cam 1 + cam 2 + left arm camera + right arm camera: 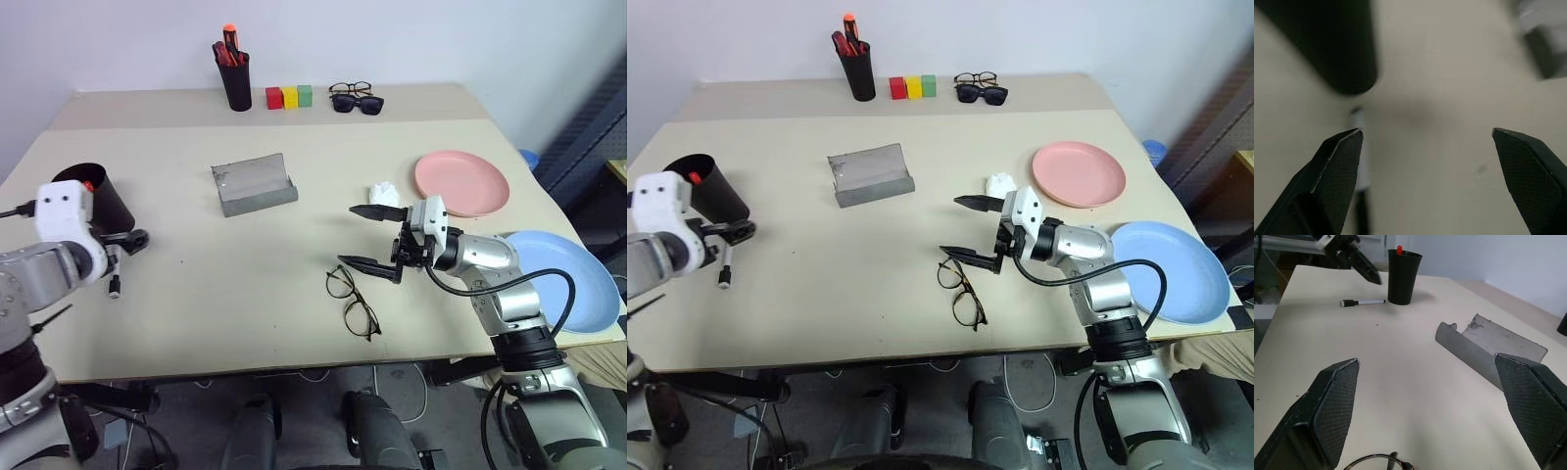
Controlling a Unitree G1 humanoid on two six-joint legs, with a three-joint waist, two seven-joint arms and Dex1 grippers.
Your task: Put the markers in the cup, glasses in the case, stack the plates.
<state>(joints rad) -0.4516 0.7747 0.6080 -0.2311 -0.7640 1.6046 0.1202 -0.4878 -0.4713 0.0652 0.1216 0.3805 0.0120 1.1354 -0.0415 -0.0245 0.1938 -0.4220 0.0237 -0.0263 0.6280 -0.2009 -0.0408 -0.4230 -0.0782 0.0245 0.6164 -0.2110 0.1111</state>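
- The left hand [1425, 147] hangs with its fingers spread wide and empty, just beside the cup [98, 196] at the worktop's [196, 294] left edge.
- 1 marker [1362, 302] lies flat next to the cup; another, red-tipped [1399, 249], seems to stand inside it.
- The right hand [370, 237] is fully open, holding nothing, just above the glasses [353, 302].
- The case [255, 184] lies open mid-worktop.
- The pink plate [461, 183] and blue plate [573, 279] sit apart, unstacked.

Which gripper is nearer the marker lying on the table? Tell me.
Left. The left gripper hangs open just above the marker, beside the cup. The right gripper, also open, is far across the table by the glasses.
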